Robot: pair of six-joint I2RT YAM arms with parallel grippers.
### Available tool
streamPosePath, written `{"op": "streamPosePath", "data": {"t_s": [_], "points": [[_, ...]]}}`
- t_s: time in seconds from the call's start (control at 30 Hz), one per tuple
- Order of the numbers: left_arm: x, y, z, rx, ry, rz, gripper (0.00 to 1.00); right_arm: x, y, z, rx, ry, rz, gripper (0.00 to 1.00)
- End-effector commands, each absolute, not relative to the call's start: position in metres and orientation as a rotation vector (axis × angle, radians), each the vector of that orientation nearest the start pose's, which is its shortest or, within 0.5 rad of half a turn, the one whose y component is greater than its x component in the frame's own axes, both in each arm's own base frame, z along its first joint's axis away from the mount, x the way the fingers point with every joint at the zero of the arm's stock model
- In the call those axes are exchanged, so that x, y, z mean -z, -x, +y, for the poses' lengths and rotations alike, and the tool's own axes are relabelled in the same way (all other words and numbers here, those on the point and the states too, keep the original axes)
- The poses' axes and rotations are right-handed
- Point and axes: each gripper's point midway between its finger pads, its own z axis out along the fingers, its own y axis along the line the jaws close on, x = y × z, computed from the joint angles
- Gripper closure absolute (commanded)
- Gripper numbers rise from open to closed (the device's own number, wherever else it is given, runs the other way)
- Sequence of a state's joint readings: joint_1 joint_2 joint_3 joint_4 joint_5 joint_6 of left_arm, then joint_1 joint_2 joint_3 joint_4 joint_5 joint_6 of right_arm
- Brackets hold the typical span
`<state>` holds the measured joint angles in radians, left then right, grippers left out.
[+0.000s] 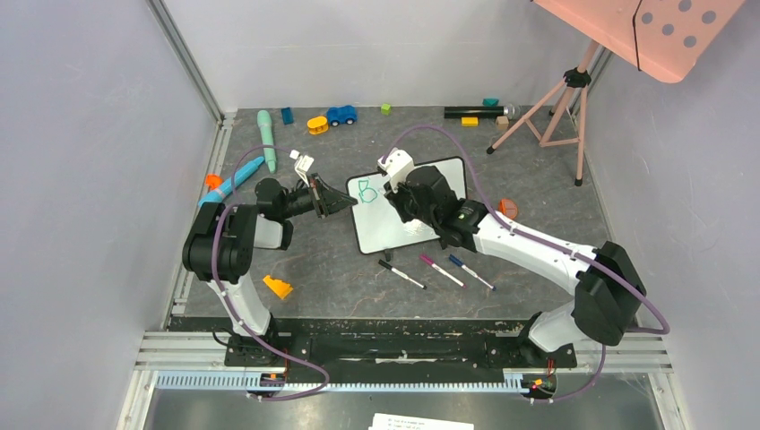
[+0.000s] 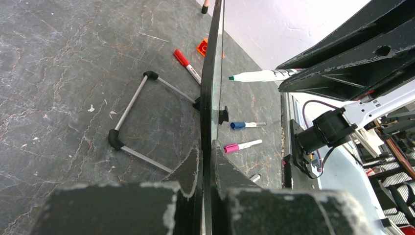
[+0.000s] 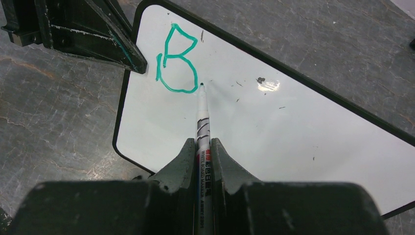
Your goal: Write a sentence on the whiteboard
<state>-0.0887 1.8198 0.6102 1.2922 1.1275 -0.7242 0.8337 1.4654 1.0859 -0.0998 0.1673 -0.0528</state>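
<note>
The whiteboard [image 1: 387, 229] stands tilted at the table's middle on its wire stand [image 2: 128, 115]. My left gripper [image 1: 346, 201] is shut on its left edge [image 2: 211, 73], one finger on each face [image 2: 211, 147]. Of the sentence, one teal-green letter B [image 3: 176, 61] shows at the board's upper left [image 1: 365, 190]. My right gripper [image 3: 201, 143] is shut on a white marker [image 3: 202, 117]. The marker's green tip sits just right of the B's lower curve, at or close to the white surface [image 3: 274, 127]. From the left wrist, the marker [image 2: 259, 75] points at the board.
Black [image 1: 401, 274], magenta [image 1: 442, 270] and blue [image 1: 470, 272] markers lie in front of the board. An orange wedge [image 1: 278, 287] lies near the left arm. A tripod [image 1: 556, 107] with a pink dotted panel [image 1: 663, 27] stands at the back right. Small toys [image 1: 341, 115] line the back.
</note>
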Motion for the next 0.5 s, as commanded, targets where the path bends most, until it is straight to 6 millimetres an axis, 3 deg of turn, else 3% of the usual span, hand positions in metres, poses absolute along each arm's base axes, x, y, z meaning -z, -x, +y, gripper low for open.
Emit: {"op": "streamPosePath", "data": {"t_s": [0.0, 0.47], "points": [[-0.1515, -0.3343, -0.2019, 1.401, -0.559, 1.592, 0.98, -0.2146, -0.3319, 0.3120, -0.319, 0.736, 1.858, 1.00], [-0.1514, -0.3340, -0.2020, 1.402, -0.561, 1.592, 0.98, -0.2090, -0.3357, 0.3141, -0.304, 0.738, 1.874, 1.00]]}}
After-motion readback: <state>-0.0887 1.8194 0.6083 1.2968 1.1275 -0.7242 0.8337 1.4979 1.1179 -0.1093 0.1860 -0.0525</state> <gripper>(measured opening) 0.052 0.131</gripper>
